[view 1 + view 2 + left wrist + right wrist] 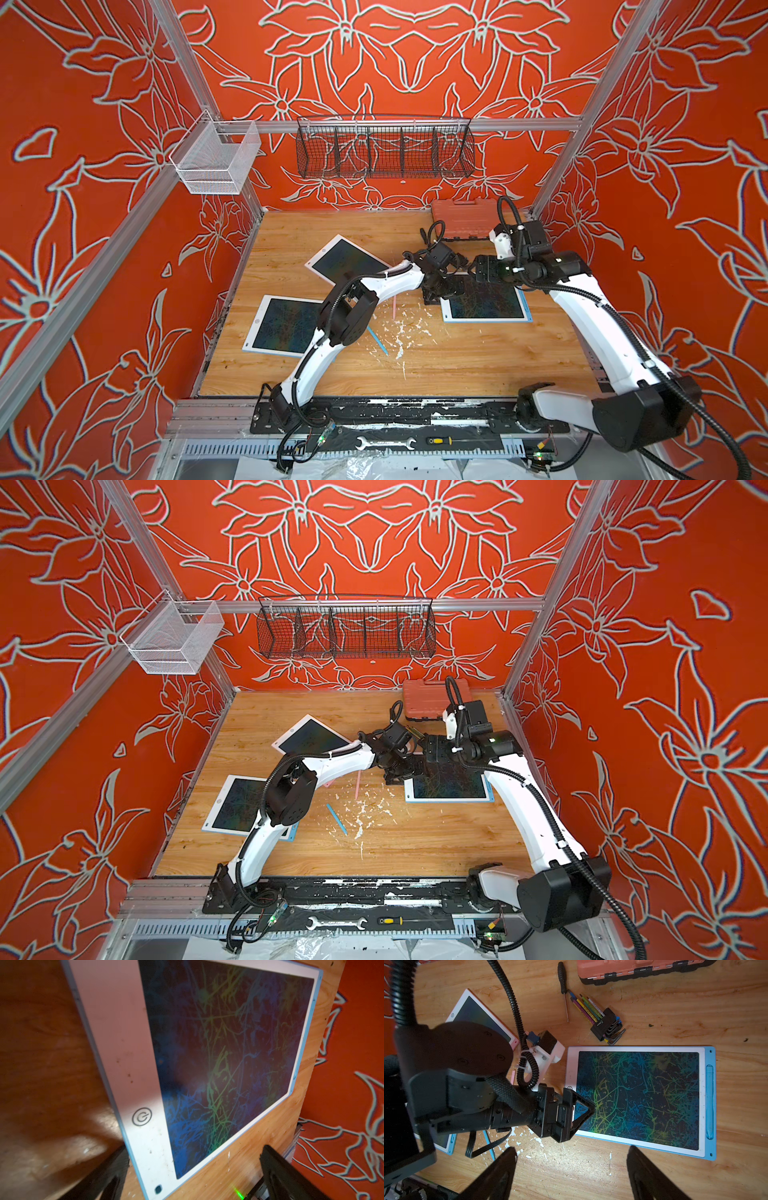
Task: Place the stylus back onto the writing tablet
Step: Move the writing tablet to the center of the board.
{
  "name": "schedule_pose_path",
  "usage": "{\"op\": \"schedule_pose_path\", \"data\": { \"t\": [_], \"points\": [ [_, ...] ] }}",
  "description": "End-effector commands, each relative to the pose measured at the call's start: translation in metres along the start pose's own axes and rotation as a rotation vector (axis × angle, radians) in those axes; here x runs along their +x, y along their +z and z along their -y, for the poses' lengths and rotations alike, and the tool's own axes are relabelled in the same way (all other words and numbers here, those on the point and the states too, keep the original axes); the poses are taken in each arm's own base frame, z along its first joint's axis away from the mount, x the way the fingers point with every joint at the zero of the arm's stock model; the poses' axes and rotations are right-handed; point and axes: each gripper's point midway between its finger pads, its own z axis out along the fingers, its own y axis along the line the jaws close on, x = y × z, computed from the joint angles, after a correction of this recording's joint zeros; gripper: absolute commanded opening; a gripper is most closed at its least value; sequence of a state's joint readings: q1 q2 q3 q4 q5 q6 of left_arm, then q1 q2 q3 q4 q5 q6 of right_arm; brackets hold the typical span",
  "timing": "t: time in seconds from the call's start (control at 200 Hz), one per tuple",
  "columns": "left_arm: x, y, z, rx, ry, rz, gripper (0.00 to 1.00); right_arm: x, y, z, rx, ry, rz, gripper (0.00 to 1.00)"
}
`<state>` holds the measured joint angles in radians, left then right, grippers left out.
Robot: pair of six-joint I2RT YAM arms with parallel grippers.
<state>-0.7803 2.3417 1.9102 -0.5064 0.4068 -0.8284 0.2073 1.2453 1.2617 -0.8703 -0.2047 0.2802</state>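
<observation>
Both my pincers are spread wide with nothing between the jaws. Left gripper (583, 1114) hangs over the near-left corner of the blue writing tablet (486, 301), centre-right of the table in both top views. Right gripper (571, 1167) is above the bare wood (591, 1178) just beside that tablet's long edge.

This tablet looks done: in the right wrist view a blue stylus (709, 1103) already lies in the slot along its right-hand rim (that is my read, it sits flush).

Loose ones: a pink stylus (394, 307) mid-frame, left of the tablet, and a second blue stylus (336, 819) lower centre among the white flecks (365, 812). Two more tablets sit toward frame left, one pink-edged (345, 257), one blue-edged (282, 324), both partly under my left arm.

Handling guess: a stylus is light, stiff, thin, smooth plastic and will roll or skid. Pinch mid-shaft, jaws across the axis, low against the wood. Slot fit likely needs it aligned lengthwise.
</observation>
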Motion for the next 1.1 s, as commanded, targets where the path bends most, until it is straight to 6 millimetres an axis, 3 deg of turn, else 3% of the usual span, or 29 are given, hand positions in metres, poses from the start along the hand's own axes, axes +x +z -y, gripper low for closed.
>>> {"op": "schedule_pose_path", "data": {
  "t": [0.0,0.691,0.931,1.091],
  "points": [
    [0.018,0.029,-0.025,-0.062,-0.039,-0.081,0.97,0.003,-0.003,0.006,0.021,-0.002,0.007,0.85],
    [0.015,0.052,-0.016,-0.041,-0.009,-0.103,0.97,0.006,-0.004,0.011,0.028,0.008,0.012,0.85],
    [0.010,0.042,-0.011,-0.047,0.014,-0.076,0.97,0.004,-0.005,0.009,0.018,0.020,0.016,0.85],
    [0.001,0.022,0.005,-0.059,0.081,-0.043,0.97,0.005,-0.006,0.010,0.017,0.019,0.017,0.85]
  ]
}}
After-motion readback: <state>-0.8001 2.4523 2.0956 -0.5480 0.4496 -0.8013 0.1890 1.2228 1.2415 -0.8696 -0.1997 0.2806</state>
